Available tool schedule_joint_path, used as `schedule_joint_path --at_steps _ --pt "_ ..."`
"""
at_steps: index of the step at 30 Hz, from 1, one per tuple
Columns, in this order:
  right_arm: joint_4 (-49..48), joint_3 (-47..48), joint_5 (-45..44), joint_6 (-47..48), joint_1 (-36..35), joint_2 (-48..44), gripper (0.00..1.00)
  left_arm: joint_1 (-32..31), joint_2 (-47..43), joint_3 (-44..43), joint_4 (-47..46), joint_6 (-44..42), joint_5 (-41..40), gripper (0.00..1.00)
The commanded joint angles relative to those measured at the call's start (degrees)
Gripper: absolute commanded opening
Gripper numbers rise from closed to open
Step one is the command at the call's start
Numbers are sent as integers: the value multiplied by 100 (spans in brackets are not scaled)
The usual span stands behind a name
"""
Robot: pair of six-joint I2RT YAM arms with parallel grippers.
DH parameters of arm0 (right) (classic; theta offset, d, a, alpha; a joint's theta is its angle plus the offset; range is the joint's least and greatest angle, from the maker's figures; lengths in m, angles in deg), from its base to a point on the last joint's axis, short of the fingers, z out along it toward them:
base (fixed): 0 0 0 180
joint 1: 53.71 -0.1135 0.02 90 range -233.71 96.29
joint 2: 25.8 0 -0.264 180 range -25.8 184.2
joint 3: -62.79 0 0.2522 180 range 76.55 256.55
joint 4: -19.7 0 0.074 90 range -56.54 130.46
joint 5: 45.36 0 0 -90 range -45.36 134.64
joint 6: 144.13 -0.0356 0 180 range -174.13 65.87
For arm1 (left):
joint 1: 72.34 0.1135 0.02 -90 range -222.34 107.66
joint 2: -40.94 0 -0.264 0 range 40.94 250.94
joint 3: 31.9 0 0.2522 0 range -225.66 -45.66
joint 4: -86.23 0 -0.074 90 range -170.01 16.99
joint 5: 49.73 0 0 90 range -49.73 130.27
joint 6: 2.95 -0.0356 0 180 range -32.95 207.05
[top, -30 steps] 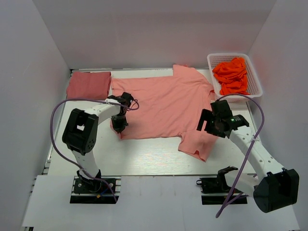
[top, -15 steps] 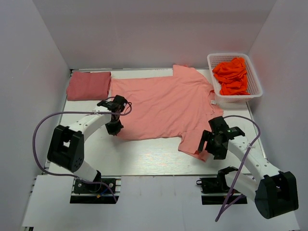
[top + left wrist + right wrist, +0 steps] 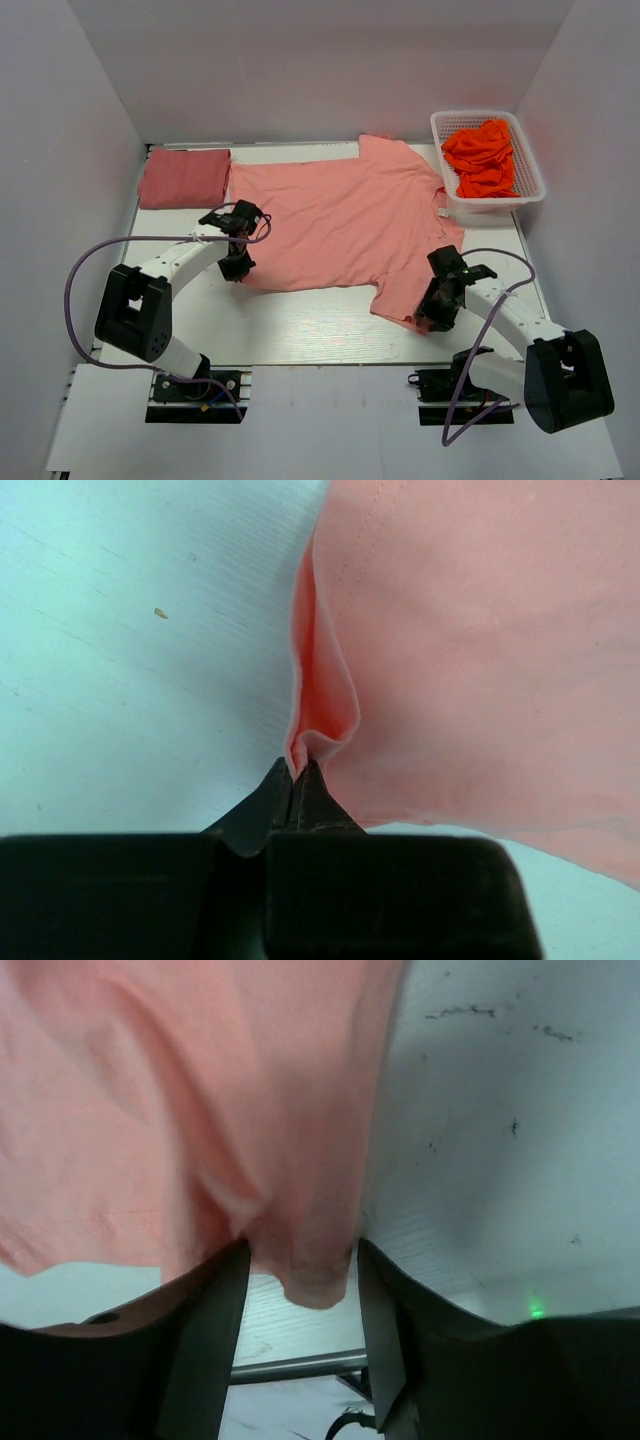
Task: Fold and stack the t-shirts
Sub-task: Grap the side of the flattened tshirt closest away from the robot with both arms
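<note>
There, t-shirt (image 3: pixel 480 630) hem inside left tool (image 3: pixel 295 773)

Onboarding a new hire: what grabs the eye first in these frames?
The salmon-pink t-shirt lies spread flat across mid-table, with the left gripper shut on its near-left hem corner and the right gripper open astride the near sleeve. Next come the folded rose-red t-shirt far left and the white basket of orange cloth far right.
</note>
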Motion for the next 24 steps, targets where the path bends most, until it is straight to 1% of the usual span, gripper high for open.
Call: schedule_joint_path --at_steps 1,2,3,4,6,9,11,13,15,16,18,19,21,22,23,24 --pt "-297 -195 139 -262 50 122 33 37 -247 17 -105 59 -62 0" --pt "-297 -196 122 -314 33 149 26 37 -247 17 -105 59 -62 0" --pt "-262 -196 104 -341 33 132 17 37 -247 17 -105 59 -62 0" --pt "-157 -178 9 -358 33 88 0 37 -247 69 -105 59 -62 0" --pt "-51 -108 -19 -315 33 -8 0 89 -247 130 -52 121 -62 0" --pt "221 67 -369 -446 42 -255 0 90 -300 297 0 121 -62 0" --pt "484 216 -493 -359 51 -290 0 90 -370 368 62 191 -210 0" --pt "756 384 -458 -219 59 -299 0 90 -431 368 62 191 -211 0" --pt "740 551 -248 -69 51 -325 0 90 -493 299 62 191 -273 0" --pt "705 665 -4 79 59 -334 0 90 -546 298 -42 191 -221 0" --pt "617 814 139 169 68 -282 0 90 -546 131 -104 139 -220 0" --pt "530 1111 209 256 68 -255 0 90 -485 9 -105 139 -220 0" --pt "451 1368 245 388 77 -27 0 90 -398 -115 -105 139 -220 0" --pt "380 1786 193 458 94 52 0 90 -345 -220 -166 139 -220 0" --pt "371 1921 131 459 95 348 0 90 -214 -282 -166 139 -220 0" --pt "354 2210 18 450 147 456 0 90 -143 -352 -166 139 -220 0"
